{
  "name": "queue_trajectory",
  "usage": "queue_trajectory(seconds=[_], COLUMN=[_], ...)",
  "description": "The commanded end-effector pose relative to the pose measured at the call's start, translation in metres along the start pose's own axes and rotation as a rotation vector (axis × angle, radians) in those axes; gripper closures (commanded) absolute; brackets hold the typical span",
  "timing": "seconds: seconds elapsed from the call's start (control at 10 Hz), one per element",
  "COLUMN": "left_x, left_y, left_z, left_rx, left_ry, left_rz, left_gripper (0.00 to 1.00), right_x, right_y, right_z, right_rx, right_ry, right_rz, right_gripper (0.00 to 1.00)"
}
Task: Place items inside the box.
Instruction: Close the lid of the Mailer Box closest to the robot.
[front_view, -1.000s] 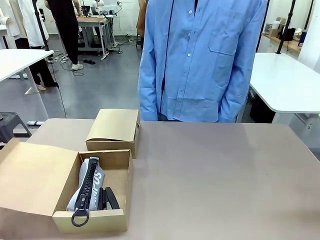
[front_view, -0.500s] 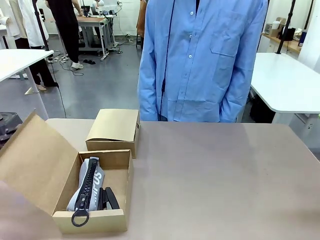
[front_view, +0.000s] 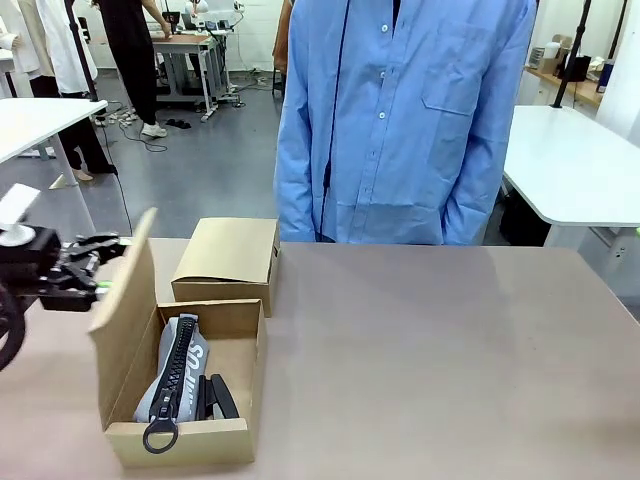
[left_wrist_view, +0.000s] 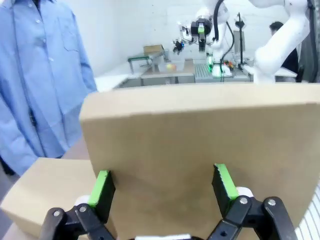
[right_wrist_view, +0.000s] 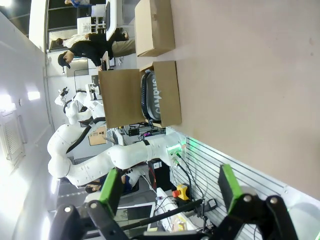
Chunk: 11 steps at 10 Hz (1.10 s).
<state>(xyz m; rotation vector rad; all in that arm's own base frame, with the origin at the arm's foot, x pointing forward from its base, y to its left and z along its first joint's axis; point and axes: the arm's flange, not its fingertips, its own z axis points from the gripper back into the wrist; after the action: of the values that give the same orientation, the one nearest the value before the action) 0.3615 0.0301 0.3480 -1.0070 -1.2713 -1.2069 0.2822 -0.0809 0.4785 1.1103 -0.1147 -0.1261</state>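
Observation:
An open cardboard box (front_view: 180, 441) sits at the table's near left. In it lie a grey pouch (front_view: 180, 362) with a black zip and ring pull (front_view: 160, 436) and a black stapler (front_view: 216, 397) beside it. The box's lid flap (front_view: 125, 305) stands almost upright on the left side. My left gripper (front_view: 100, 265) is open, its tips against the flap's outer face. In the left wrist view the flap (left_wrist_view: 200, 130) stands right in front of my left gripper (left_wrist_view: 164, 185). My right gripper (right_wrist_view: 170, 187) is open and holds nothing, far from the box (right_wrist_view: 170, 95).
A second, closed cardboard box (front_view: 228, 255) stands just behind the open one. A person in a blue shirt (front_view: 400, 120) stands at the far edge, hands out of sight. The brown tabletop (front_view: 450, 360) stretches bare to the right. White tables flank the scene.
The lid flap has swung up from lying flat on the left to almost upright. My left gripper has come into the front view behind it.

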Motion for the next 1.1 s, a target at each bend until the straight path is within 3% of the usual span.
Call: queue_trajectory(seconds=[0.0, 0.5, 0.7, 1.0], left_x=[-0.008, -0.05, -0.055, -0.041], left_y=[-0.076, -0.119, -0.122, -0.113], left_z=[-0.053, -0.085, -0.085, -0.076], left_rx=[-0.035, -0.199, -0.205, -0.164], left_ry=[0.052, 0.259, 0.288, 0.239], left_rz=[0.037, -0.055, -0.083, -0.063], left_gripper=[0.0, 0.0, 0.0, 0.0], right_x=[0.001, 0.001, 0.001, 0.001], right_y=[0.004, 0.004, 0.004, 0.004], right_z=[0.001, 0.001, 0.001, 0.001], right_rx=[0.021, 0.021, 0.021, 0.021], right_ry=[-0.006, -0.006, -0.006, -0.006], right_rz=[0.0, 0.0, 0.0, 0.0], right_gripper=[0.0, 0.0, 0.0, 0.0])
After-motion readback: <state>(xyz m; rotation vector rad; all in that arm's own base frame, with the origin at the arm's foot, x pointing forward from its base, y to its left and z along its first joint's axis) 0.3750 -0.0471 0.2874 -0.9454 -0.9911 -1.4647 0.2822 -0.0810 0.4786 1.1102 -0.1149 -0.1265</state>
